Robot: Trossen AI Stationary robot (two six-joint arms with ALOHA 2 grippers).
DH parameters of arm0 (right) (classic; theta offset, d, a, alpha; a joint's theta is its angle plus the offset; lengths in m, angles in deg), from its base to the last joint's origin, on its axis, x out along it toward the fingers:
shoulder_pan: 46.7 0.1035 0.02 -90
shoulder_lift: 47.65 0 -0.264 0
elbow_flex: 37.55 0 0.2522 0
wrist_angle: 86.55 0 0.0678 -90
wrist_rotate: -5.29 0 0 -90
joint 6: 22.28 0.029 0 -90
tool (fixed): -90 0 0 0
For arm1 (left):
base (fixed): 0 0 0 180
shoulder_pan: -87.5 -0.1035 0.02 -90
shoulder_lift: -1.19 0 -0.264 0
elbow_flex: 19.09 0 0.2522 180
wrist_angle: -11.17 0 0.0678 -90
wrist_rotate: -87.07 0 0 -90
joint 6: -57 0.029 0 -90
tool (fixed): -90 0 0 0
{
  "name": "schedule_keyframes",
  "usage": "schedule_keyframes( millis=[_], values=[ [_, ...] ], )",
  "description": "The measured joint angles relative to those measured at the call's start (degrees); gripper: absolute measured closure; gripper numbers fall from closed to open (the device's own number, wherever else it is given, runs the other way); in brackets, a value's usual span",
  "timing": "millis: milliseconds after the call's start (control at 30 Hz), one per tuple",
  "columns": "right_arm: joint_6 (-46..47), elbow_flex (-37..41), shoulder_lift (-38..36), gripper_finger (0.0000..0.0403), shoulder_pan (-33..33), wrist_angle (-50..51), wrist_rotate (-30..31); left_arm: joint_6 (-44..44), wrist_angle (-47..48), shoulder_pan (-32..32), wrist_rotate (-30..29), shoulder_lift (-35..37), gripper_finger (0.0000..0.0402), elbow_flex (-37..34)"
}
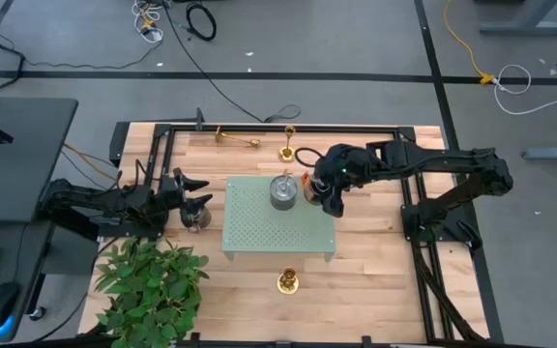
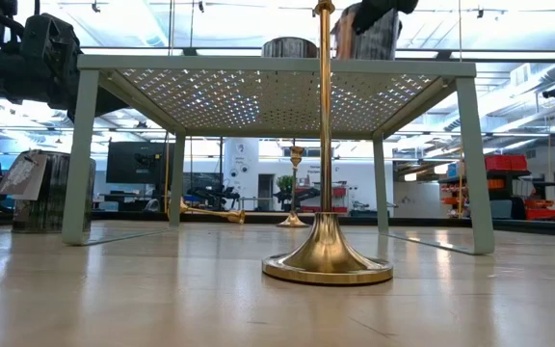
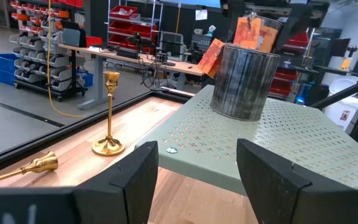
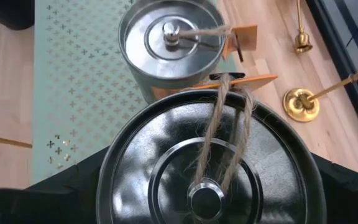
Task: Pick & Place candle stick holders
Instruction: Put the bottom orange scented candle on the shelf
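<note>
Three brass candle stick holders lie around your green perforated stand (image 1: 259,232): one upright (image 1: 287,281) at its 6 o'clock, one upright (image 1: 287,151) at its 12 o'clock, and one toppled (image 1: 235,137) near 11 o'clock. Your right gripper (image 1: 319,193) has its fingers spread wide around a lidded metal tin (image 4: 207,168), beside a second tin (image 1: 282,191) on the stand. Your left gripper (image 3: 197,180), at the stand's 9 o'clock, holds its fingers (image 3: 272,180) half apart, gripping nothing.

Gold candlestick (image 2: 327,253) upright before the perforated stand (image 2: 277,72).
</note>
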Motion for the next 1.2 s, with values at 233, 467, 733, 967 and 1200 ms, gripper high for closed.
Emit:
schedule_keyframes(
  millis=[233, 467, 733, 967, 1200],
  values=[
    [-0.1, 4.2, 0.5, 0.0059, -1.3, -1.7, -0.7, 0.0, 0.0, 0.0, 0.0, 0.0, 0.0184, 0.0],
    [-0.4, 6.7, 0.5, 0.0059, -3.4, -4.9, -2.6, 0.0, 0.0, 0.0, 0.0, 0.0, 0.0184, 0.0],
    [-0.3, 9.1, 0.3, 0.0060, -5.0, -7.6, -3.4, 0.0, 0.0, 0.0, 0.0, 0.0, 0.0184, 0.0],
    [0.1, 9.4, 0.3, 0.0052, -5.0, -8.3, -5.6, 0.0, 0.0, 0.0, 0.0, 0.0, 0.0184, 0.0],
    [0.1, 9.4, 0.4, 0.0042, -5.0, -8.3, -5.8, 0.0, 0.0, 0.0, 0.0, 0.0, 0.0184, 0.0]
  ],
)
